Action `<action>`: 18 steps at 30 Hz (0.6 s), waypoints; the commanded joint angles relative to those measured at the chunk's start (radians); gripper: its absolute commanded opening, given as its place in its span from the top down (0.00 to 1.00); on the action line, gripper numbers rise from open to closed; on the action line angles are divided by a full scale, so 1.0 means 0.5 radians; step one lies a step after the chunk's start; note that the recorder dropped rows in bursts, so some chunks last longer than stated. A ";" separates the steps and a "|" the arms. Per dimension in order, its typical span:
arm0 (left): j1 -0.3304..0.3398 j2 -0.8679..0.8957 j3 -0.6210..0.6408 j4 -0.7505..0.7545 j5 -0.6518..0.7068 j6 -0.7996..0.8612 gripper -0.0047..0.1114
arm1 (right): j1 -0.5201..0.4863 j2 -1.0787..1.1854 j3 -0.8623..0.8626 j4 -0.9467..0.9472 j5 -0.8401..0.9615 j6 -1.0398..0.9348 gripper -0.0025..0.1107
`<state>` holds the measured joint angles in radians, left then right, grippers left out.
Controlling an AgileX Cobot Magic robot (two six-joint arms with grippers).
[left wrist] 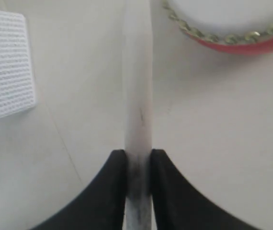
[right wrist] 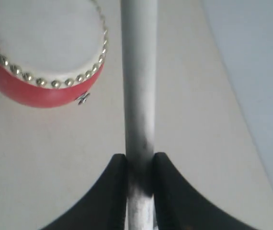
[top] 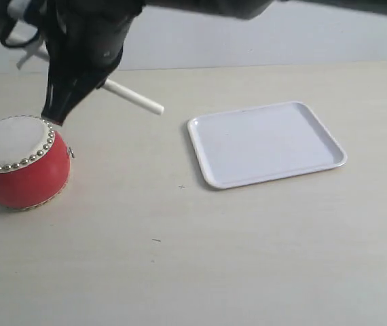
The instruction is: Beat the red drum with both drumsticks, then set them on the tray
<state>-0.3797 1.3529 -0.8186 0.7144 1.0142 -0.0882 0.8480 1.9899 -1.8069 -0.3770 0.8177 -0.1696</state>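
Observation:
The red drum (top: pixel 18 159) stands at the table's left edge, its off-white skin ringed with studs. My right gripper (top: pixel 56 114) reaches across from the right and hangs just above the drum's far rim. In its wrist view it (right wrist: pixel 140 157) is shut on a drumstick (right wrist: pixel 139 72) beside the drum (right wrist: pixel 36 93). My left gripper (left wrist: pixel 138 153) is shut on the other drumstick (left wrist: pixel 137 86), with the drum (left wrist: pixel 232 45) off to one side. One pale drumstick (top: pixel 136 98) pokes out behind the black gripper. The white tray (top: pixel 268 142) lies bare to the right.
A white perforated panel (left wrist: pixel 9 67) lies on the table near the left gripper. A pale wall (top: pixel 261 37) closes the table's far side. Bare table (top: pixel 193 258) stretches along the front.

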 commanded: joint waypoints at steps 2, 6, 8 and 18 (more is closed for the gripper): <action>0.001 0.280 0.025 -0.108 0.010 0.052 0.96 | 0.003 -0.137 -0.013 0.041 0.030 0.044 0.98; 0.001 0.194 0.025 0.102 0.091 -0.128 0.96 | 0.003 0.099 -0.013 0.057 0.017 0.044 0.98; 0.001 0.073 0.008 0.288 0.130 -0.396 0.96 | 0.003 0.264 -0.013 0.058 0.017 0.039 0.98; 0.001 -0.278 -0.095 0.249 0.038 -0.402 0.96 | 0.003 0.502 -0.013 0.080 0.060 -0.014 0.98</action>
<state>-0.3797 1.2215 -0.8597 0.8559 1.0380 -0.2923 0.8480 2.2462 -1.8093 -0.3527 0.8432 -0.1538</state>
